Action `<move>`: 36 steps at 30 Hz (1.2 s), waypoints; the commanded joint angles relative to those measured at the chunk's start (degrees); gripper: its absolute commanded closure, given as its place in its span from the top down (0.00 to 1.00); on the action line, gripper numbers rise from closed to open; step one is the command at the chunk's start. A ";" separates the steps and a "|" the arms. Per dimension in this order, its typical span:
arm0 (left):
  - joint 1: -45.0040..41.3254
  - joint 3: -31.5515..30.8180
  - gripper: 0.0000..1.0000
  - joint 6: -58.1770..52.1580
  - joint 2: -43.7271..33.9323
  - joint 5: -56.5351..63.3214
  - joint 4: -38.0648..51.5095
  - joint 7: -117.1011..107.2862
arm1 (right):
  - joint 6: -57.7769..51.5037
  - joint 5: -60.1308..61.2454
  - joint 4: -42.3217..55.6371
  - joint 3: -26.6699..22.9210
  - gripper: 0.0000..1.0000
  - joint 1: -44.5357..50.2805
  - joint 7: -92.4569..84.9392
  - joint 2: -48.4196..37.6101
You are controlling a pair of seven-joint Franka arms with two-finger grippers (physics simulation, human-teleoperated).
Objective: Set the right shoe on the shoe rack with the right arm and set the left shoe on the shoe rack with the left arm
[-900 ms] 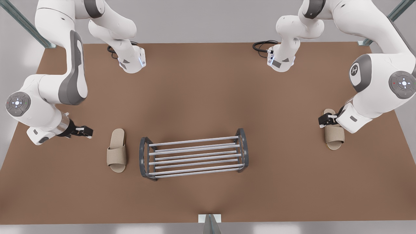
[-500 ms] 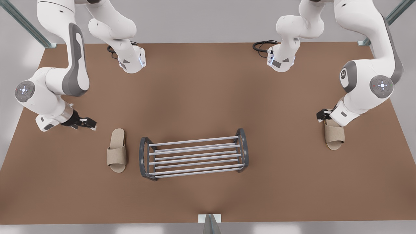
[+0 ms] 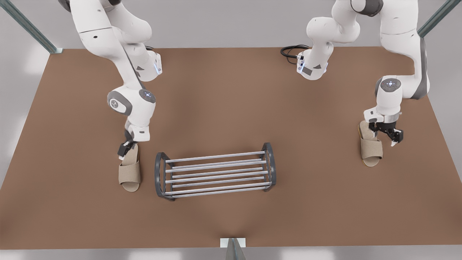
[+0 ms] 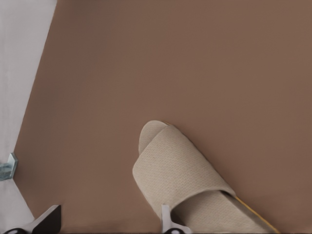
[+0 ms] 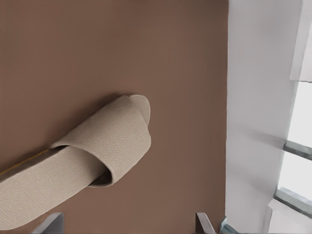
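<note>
Beige woven slippers lie flat on the brown tabletop [image 3: 231, 101], one on either side of the shoe rack [image 3: 215, 174], and neither has shifted since the earlier frames. The rack also stands where it did, its silver bars bare.

The arms have changed. The right pincer [image 3: 124, 148], which half a second ago hung out toward the front view's left edge, has swung inward. It now points down at the heel end of the right shoe [image 3: 130, 169], on that shoe's outer side. The right wrist view shows its fingers spread wide, released, with the slipper lying toward one fingertip.

At the front view's right, the left arm's wrist has turned from slanting to upright. The left pincer [image 3: 388, 136] has crossed from the inner side of the left shoe [image 3: 371, 148] to just over the heel's outer edge. It too is released, one fingertip [image 4: 165, 217] close against the slipper's side.
</note>
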 commanded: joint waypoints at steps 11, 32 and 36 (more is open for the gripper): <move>-0.72 2.80 1.00 17.84 3.24 20.55 0.50 -0.38 | 0.08 -47.73 -4.27 -0.38 1.00 -2.00 59.61 9.76; -2.82 -3.88 1.00 -46.49 0.08 118.66 -9.08 -165.83 | -4.93 -70.31 -2.43 -4.69 1.00 -2.88 59.52 13.45; -2.74 -3.96 1.00 -50.80 4.21 120.94 -8.64 -165.83 | -4.76 -73.65 -0.93 -5.92 1.00 -2.88 59.61 13.89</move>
